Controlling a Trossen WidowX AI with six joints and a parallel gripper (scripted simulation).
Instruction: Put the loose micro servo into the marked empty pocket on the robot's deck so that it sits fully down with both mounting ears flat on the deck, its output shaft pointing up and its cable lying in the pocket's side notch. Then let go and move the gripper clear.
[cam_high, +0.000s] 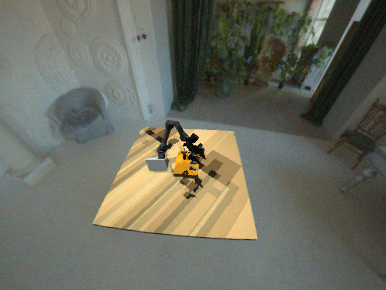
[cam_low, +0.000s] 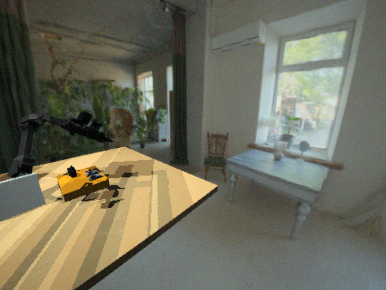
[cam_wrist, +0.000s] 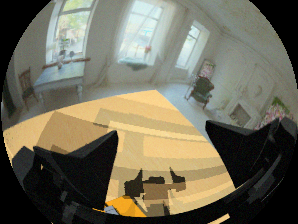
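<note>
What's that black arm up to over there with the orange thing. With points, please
The robot arm (cam_high: 171, 124) (cam_low: 67, 125) isn't handling anything just now. Its fingers stand wide open with nothing between them, above the table (cam_high: 150, 210) (cam_low: 140, 215) (cam_wrist: 135, 110). Below is the orange deck (cam_high: 179, 168) (cam_low: 75, 189) (cam_wrist: 122, 204), with dark parts on top. I can't tell whether the servo is seated in its pocket.

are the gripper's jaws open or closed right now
Open: in the wrist view the two black fingers stand wide apart, and only the tabletop and room show between them.
</note>
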